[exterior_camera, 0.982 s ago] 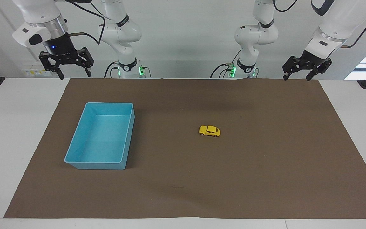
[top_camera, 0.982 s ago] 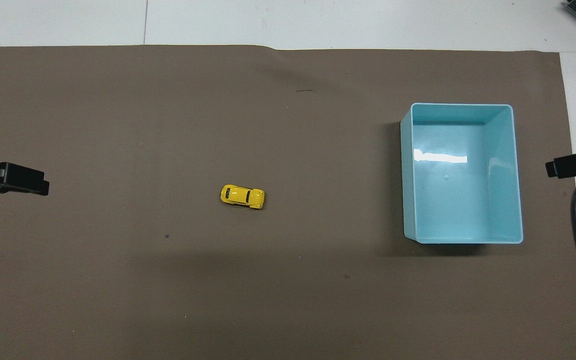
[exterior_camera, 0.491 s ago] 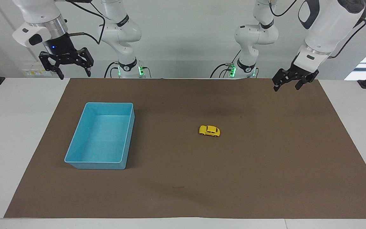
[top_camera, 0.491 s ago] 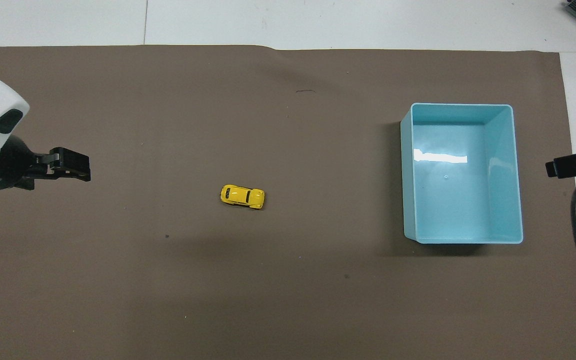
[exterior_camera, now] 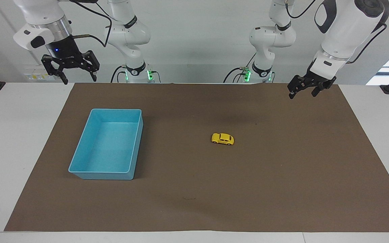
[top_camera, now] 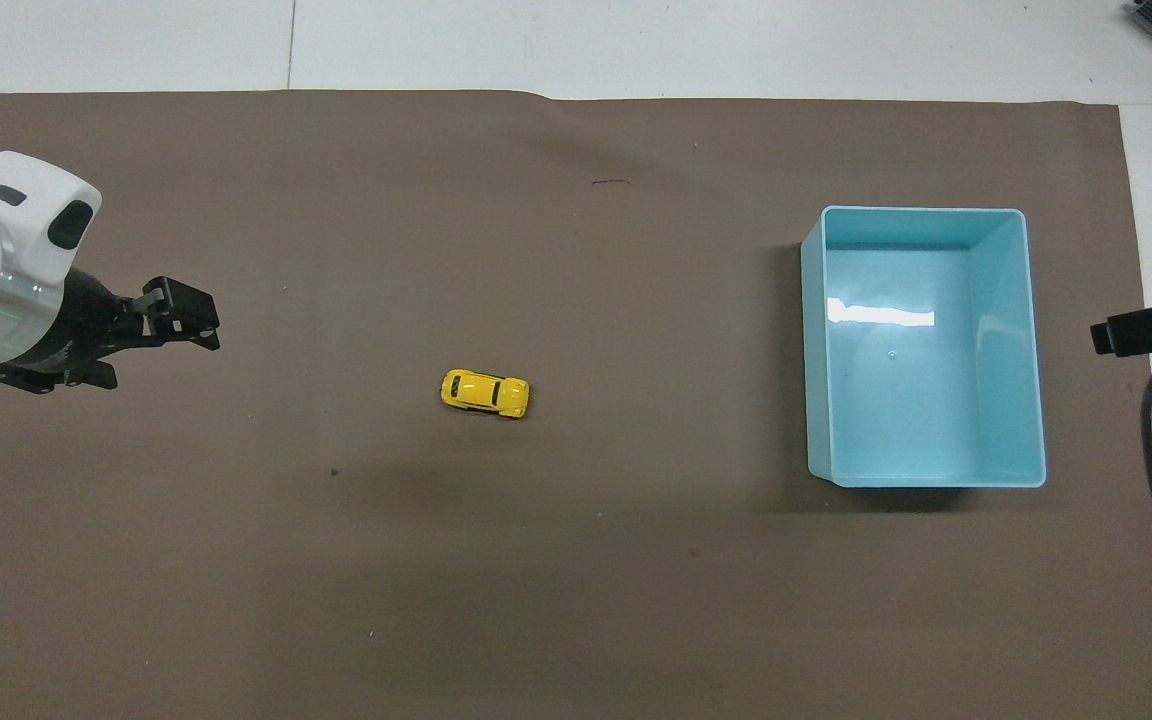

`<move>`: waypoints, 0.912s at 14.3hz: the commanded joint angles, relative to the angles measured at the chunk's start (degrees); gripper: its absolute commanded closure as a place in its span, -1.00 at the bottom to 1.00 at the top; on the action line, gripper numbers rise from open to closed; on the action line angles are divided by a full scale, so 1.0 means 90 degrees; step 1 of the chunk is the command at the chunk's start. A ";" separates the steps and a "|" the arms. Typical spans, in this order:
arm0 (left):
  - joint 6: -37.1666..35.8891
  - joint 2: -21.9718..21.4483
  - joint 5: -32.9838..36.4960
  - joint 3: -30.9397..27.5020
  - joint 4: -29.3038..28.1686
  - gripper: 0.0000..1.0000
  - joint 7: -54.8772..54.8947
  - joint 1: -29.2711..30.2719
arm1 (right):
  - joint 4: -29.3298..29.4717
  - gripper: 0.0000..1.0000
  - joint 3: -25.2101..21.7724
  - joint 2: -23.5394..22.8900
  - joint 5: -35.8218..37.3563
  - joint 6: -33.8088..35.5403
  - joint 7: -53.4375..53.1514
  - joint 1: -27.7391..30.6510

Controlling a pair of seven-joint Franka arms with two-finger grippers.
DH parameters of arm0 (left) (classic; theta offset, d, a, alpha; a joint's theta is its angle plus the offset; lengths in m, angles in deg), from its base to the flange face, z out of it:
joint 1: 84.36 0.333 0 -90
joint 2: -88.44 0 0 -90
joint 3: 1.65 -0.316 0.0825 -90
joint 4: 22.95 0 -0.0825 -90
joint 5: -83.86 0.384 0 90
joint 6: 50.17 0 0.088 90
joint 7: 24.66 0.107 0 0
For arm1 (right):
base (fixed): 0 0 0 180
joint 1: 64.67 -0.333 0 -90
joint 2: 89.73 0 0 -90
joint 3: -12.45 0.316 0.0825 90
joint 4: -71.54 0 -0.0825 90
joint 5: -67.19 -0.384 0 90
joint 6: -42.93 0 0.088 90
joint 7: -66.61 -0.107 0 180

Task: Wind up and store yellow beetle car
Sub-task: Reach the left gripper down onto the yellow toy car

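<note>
Left gripper (exterior_camera: 302,92): fingers (exterior_camera: 291,95) spread apart, holding nothing; raised over the brown mat (exterior_camera: 282,175) at the left arm's end of the desk (exterior_camera: 8,135), well apart from the car.

Right gripper (exterior_camera: 78,77): fingers parted, empty; hangs beside the bin, at the right arm's end. This arm waits.

Yellow car (exterior_camera: 222,138): upright on its wheels on the mat, about mid-desk, untouched.

Blue bin (exterior_camera: 106,172): open-topped, nothing in it, toward the right arm's end, well apart from the car.

Step in hand (a judgement): the approach; neither winding nor storing is done. The next move calls for bringing the left gripper down over the car, fingers set across its narrow body, since so small a thing could easily roll or slip.
</note>
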State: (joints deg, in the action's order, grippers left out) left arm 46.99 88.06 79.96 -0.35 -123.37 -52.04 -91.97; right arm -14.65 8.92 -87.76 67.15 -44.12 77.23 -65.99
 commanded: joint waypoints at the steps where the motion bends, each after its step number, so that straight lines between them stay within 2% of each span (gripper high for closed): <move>1: 0.0520 -0.0007 -0.0065 -0.0077 -0.0364 -1.00 -0.0598 -0.0268 | -0.0052 -1.00 0.0031 0.0084 -0.0063 -0.0064 -0.0106 0.0019; 7: 0.1302 0.0490 -0.0075 -0.0077 -0.0502 -1.00 -0.3427 -0.0970 | -0.0052 -1.00 0.0002 0.0084 -0.0180 -0.0074 -0.0106 0.0019; 11: 0.1937 0.0939 -0.0075 -0.0077 -0.0511 -1.00 -0.5936 -0.1380 | -0.0052 -1.00 0.0002 0.0084 -0.0180 -0.0074 -0.0115 0.0019; 13: 0.2006 0.1106 -0.0065 -0.0077 -0.0511 -1.00 -0.7253 -0.1585 | -0.0052 -1.00 0.0002 0.0084 -0.0180 -0.0074 -0.0115 0.0019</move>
State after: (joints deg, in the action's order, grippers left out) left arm 63.20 97.11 79.77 -0.12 -127.32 -108.10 -103.94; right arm -14.65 8.91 -87.76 66.34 -44.12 77.23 -65.98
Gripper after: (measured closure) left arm 0.000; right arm 0.000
